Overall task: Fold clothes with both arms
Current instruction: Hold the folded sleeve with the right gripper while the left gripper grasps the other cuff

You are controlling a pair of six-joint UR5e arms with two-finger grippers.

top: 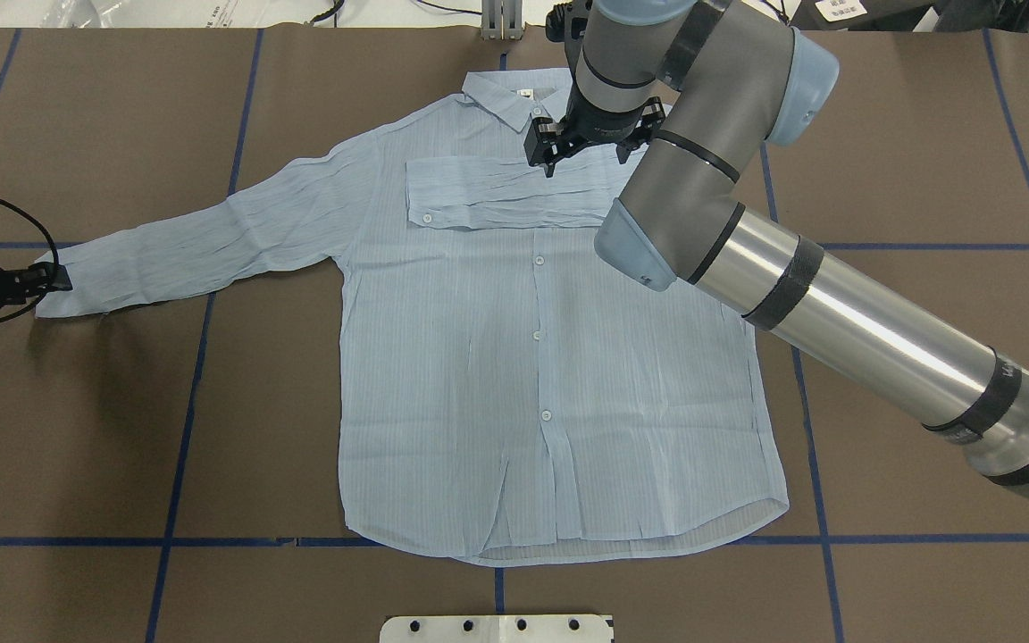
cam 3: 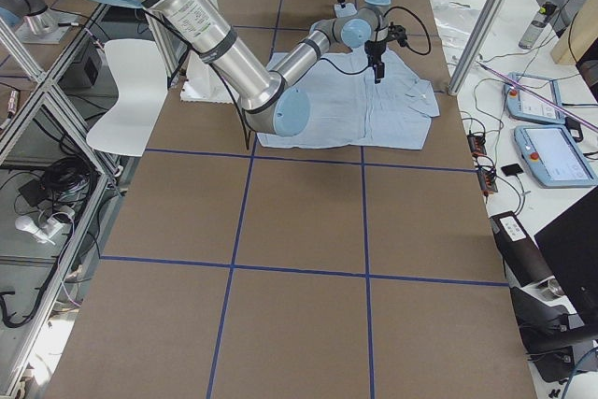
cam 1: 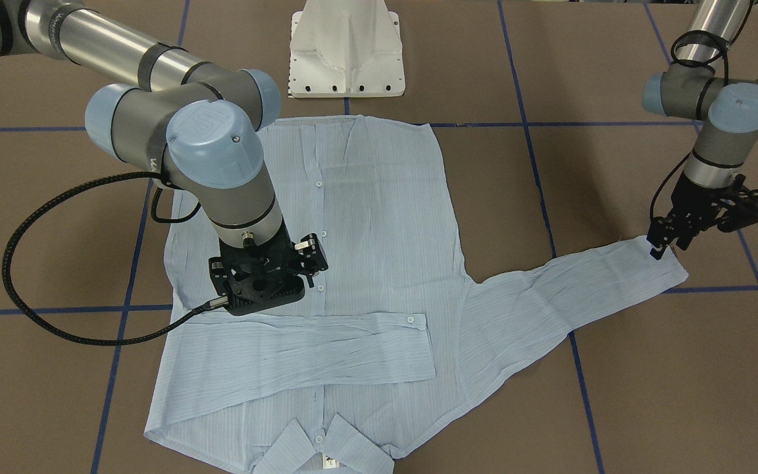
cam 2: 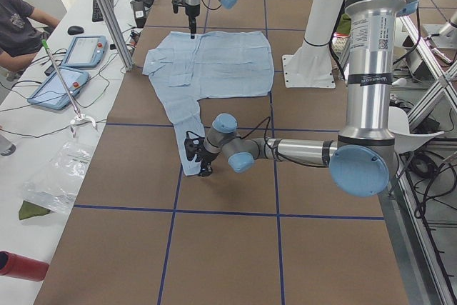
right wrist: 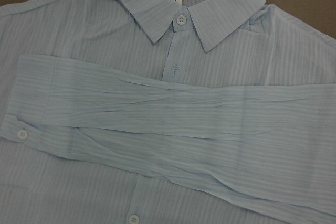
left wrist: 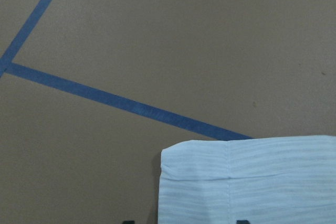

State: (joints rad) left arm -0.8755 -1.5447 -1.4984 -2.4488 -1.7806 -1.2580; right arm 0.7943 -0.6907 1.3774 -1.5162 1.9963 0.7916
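Table: brown top marked with blue tape lines; it carries the one garment.
Shirt: lies flat at the middle of the table, front up and buttoned, with its collar at the side away from the robot and its hem nearest the robot.
Right arm: reaches across the body of the shirt toward the collar end.
Left arm: stands out at the far tip of the spread sleeve, well apart from the shirt's body.
Spread sleeve: lies stretched out flat on the robot's left, not yet folded.
Folded sleeve: lies across the chest just below the collar, its button end toward the robot's left.
Step in hand: in my judgement the second sleeve fold, at the point of taking the cuff.
Next move: calls for a firm pinch on the cuff, then a lift and a carry across the chest so it lands flat on the first sleeve without dragging the body.
Right gripper: jaws look apart and hold nothing; it hangs over the folded sleeve near the collar.
Left gripper: jaws apart at the cuff's corner, with no clamp evident; contact cannot be told.
Cuff: flat on the table beside a tape line.
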